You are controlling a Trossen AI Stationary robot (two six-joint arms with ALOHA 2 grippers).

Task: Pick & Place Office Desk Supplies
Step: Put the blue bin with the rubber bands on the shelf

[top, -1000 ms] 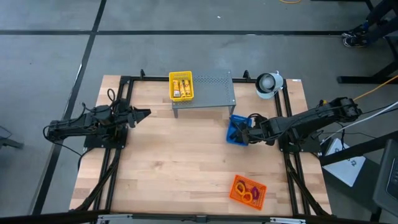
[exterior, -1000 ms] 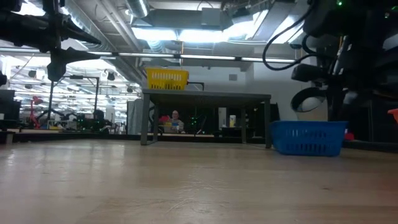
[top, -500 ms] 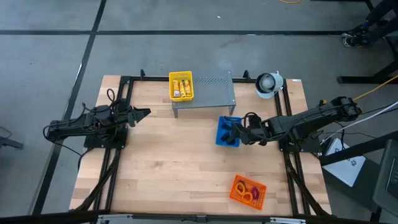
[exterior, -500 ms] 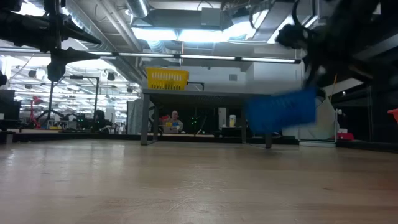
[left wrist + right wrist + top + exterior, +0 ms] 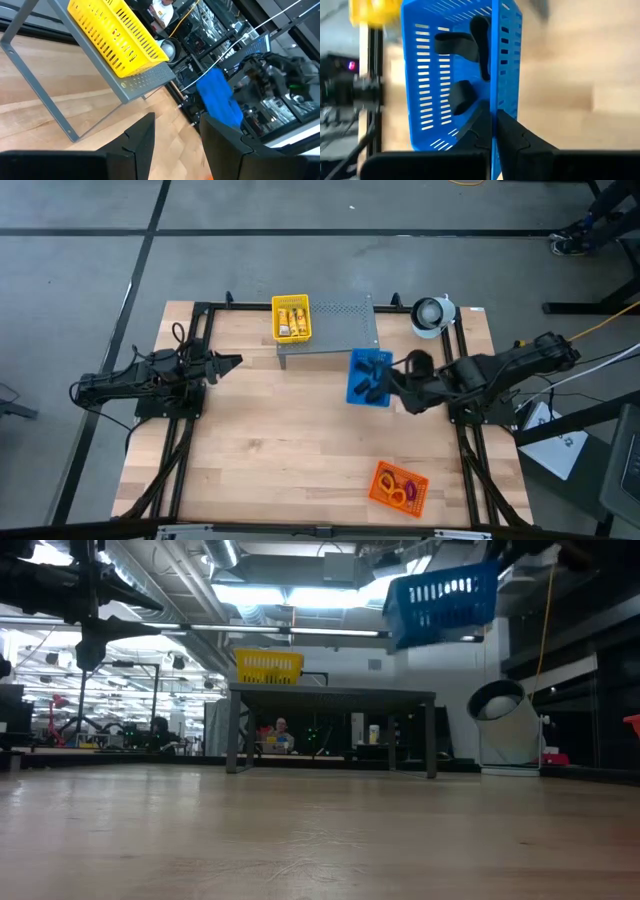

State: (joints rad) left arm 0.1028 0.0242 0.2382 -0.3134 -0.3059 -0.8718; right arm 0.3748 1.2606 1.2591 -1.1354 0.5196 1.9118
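Right gripper lifts blue tray of black clips.
Its fingers pinch the tray's wall, clear above the table, beside the grey stand. Left gripper waits, fingers narrowly parted.

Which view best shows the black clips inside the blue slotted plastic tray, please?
The right wrist view: the black clips lie inside the blue slotted plastic tray, close up. The high view shows them small; the low and left wrist views show only the tray's outside.
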